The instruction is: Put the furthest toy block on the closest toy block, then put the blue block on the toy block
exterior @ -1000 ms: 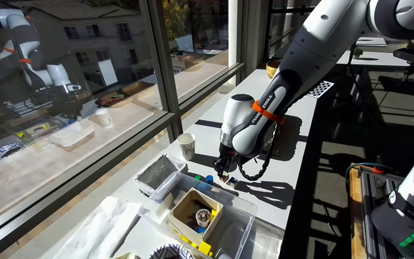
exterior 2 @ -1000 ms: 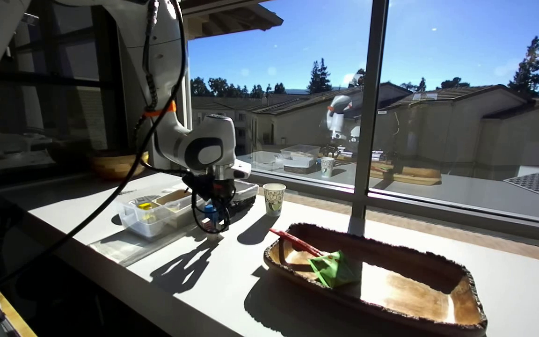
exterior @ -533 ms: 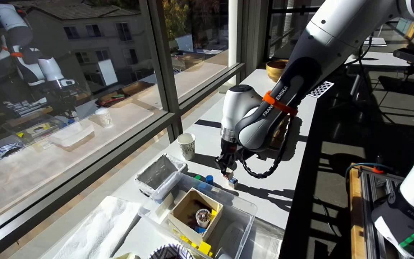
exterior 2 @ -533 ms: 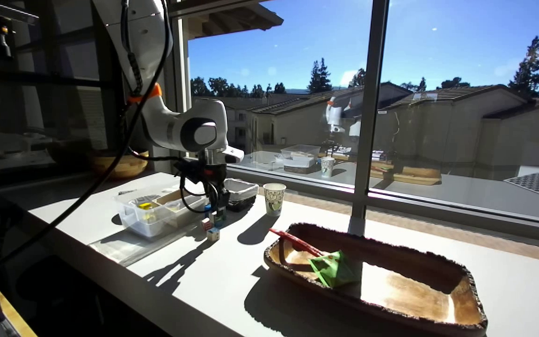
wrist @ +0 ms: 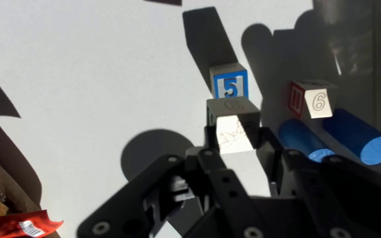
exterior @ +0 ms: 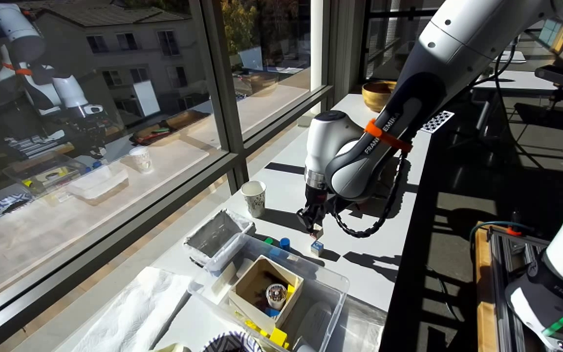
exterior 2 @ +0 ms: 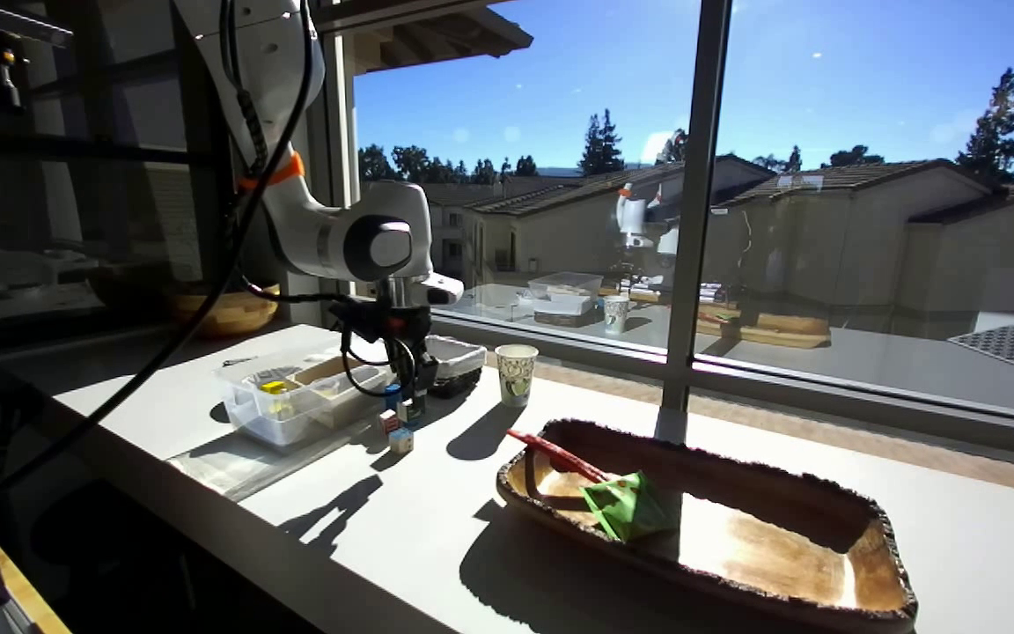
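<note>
Tabletop (wrist: 94,66), one, sunlit. Pincer (wrist: 238,138), one, mine, clasped on a toy block (wrist: 232,123), apparently aloft. Number-five block (wrist: 231,85), one: just beyond my pincer toward the wrist view's upper edge, likely where the held one goes. Blue cylinders (wrist: 356,134), two, upright, off to that view's right; one presumably for the final stack.

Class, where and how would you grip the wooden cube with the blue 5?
By its parallel left and right faces in the wrist view, both free, probably from above: the cube sits flat on the white table. The black hand must first release its wooden block.
</note>
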Robot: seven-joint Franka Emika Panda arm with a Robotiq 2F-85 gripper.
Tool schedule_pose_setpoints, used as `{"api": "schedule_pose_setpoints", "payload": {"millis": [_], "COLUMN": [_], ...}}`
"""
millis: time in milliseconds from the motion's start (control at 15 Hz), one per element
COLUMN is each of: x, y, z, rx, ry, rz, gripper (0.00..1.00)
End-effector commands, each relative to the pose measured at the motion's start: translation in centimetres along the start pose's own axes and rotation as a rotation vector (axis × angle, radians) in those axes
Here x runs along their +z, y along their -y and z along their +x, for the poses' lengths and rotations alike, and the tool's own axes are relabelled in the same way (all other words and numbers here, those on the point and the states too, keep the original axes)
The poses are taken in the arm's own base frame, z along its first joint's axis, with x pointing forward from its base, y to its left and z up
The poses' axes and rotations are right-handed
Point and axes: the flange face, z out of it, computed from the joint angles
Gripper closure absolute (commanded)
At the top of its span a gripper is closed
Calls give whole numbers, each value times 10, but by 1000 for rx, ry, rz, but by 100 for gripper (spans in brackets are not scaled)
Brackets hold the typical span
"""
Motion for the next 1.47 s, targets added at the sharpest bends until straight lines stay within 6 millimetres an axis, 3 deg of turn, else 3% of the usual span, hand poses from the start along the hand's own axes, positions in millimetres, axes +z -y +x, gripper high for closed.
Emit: {"api": "schedule_pose_setpoints", "payload": {"millis": [0, 1400], "x": [3, 24], "y": [-7, 1], "z": [-5, -17], "rx": [-20, -29], "ry": [10, -32], "rz": [11, 72], "gripper": [91, 91]}}
